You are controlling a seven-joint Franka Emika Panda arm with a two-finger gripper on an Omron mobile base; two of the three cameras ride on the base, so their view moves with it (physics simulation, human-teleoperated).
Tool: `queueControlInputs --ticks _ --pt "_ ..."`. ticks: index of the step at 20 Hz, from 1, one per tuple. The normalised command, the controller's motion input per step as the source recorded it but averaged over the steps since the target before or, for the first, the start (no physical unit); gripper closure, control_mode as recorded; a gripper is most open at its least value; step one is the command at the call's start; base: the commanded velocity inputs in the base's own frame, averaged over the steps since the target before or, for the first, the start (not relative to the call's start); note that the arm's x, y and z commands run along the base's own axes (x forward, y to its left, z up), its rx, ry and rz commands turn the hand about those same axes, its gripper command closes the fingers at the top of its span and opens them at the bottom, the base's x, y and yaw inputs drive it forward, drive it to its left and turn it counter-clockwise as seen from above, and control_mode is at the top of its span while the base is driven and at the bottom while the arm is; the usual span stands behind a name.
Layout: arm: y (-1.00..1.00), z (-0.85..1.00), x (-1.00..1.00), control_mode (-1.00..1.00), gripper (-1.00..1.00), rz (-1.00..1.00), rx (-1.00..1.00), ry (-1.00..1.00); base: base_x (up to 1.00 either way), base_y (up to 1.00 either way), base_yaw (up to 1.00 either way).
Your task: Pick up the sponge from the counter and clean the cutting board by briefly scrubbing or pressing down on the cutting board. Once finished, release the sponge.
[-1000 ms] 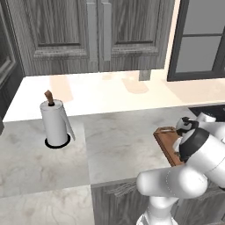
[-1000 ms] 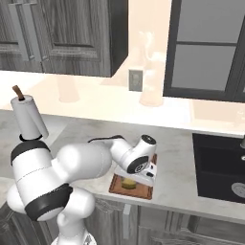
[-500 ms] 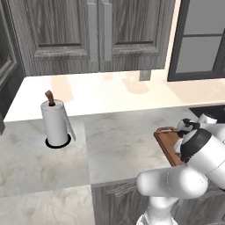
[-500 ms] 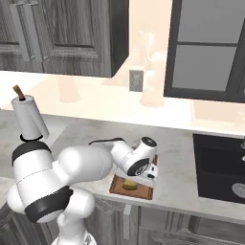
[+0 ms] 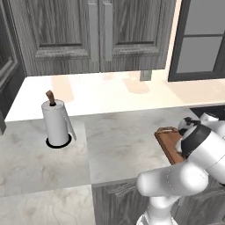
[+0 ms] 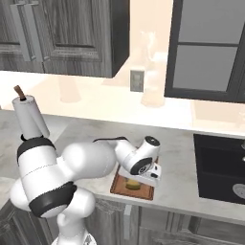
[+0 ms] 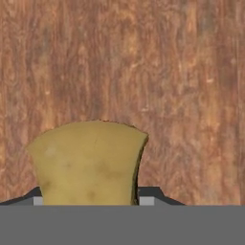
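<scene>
1. The gripper (image 6: 135, 183) is already closed and clamps the sponge (image 7: 88, 162).
2. The sponge sits low over the cutting board (image 6: 145, 191), near its middle; scrubbing likely follows.

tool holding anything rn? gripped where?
Yes, the sponge, pinched across its two side edges, tool shut on it. It sits down at the cutting board; actual contact can't be told.
</scene>
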Motion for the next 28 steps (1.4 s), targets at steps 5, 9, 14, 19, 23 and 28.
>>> queueControlInputs --ticks 5,9,14,19,23,28 --pt "-0.43 -0.14 0.00 -1.00 1.00 0.00 -0.01 0.00 0.00 0.00 0.00" --pt "-0.41 -0.17 0.00 -1.00 1.00 0.00 -0.02 0.00 0.00 0.00 0.00" --pt "-0.42 -0.11 0.00 -1.00 1.00 0.00 -0.01 0.00 0.00 0.00 0.00" --pt "-0.25 -0.10 0.11 -1.00 1.00 -0.02 -0.01 0.00 0.00 0.00 0.00" --pt "-0.04 -0.14 0.42 -1.00 1.00 0.00 0.00 0.00 0.00 0.00 0.00" --pt "0.00 -0.16 0.72 -1.00 1.00 0.00 0.00 0.00 0.00 0.00 0.00"
